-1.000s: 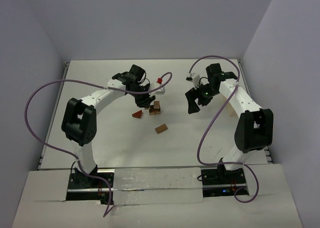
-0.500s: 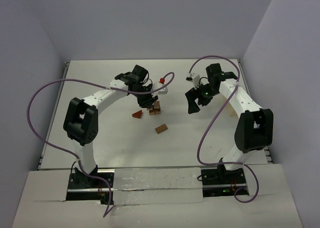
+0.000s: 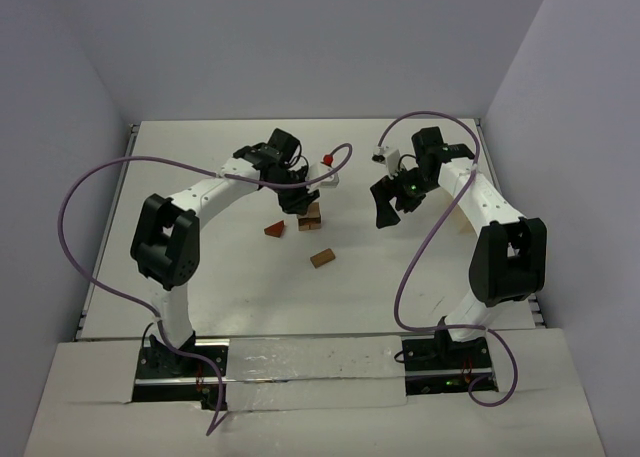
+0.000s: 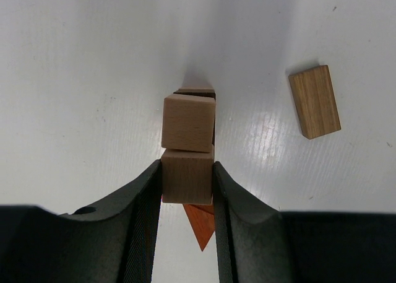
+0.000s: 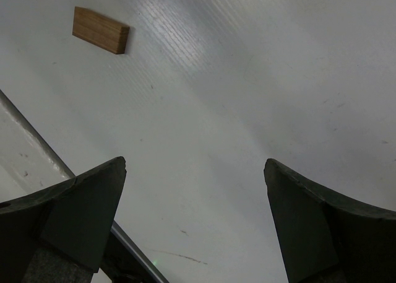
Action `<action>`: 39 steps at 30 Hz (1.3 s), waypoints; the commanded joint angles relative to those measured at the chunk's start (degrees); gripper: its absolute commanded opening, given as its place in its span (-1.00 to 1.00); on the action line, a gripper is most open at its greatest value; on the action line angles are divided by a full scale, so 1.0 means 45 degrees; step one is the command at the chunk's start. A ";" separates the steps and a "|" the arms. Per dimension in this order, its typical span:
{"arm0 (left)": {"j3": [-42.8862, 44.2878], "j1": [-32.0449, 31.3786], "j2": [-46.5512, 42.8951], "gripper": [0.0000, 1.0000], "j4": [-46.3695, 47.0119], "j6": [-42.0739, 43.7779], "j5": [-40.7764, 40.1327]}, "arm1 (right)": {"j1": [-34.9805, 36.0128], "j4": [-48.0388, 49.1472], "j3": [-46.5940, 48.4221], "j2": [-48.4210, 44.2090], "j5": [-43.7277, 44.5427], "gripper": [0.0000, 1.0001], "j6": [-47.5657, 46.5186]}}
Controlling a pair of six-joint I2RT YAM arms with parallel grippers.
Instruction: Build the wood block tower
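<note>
My left hand (image 4: pixel 187 174) is clamped on a tan cube (image 4: pixel 187 185), one finger flat against each side. In the left wrist view that cube sits at lower centre. Just above it in the frame is the stack (image 4: pixel 189 122): another tan cube on top, with a darker block's edge peeking out behind it. I cannot tell whether the held cube touches the stack or hangs just over it.

From the top camera the stack (image 3: pixel 311 215) stands near the middle of the surface (image 3: pixel 200 277), with my left hand (image 3: pixel 297 199) at its upper left. A reddish wedge (image 3: pixel 274 230) lies to the left of the stack, and a brown bar (image 3: pixel 322 258) lies flat below it, apart from both.

My right hand (image 3: pixel 385 205) hangs to the right of the stack, well apart from it. Its fingers (image 5: pixel 80 208) are spread wide, with only bare surface between them.
</note>
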 commanded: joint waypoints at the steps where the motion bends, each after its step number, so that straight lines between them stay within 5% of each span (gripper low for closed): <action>1: 0.0714 -0.0151 0.0177 -0.81 0.0284 -0.0152 0.0069 | -0.0046 -0.0185 0.0356 0.0111 -0.0183 0.99 -0.0084; 22: 0.0704 -0.0191 0.0327 -0.63 0.0010 0.0070 0.0227 | -0.0027 -0.0263 0.0454 0.0150 -0.0187 0.99 -0.0104; 30: 0.0541 -0.0210 0.0315 -0.35 0.0029 0.0140 0.0168 | -0.0046 -0.0301 0.0493 0.0208 -0.0222 0.99 -0.0123; 39: 0.0771 -0.0210 0.0309 0.33 -0.0189 0.0219 0.0300 | -0.0027 -0.0341 0.0532 0.0228 -0.0242 0.99 -0.0123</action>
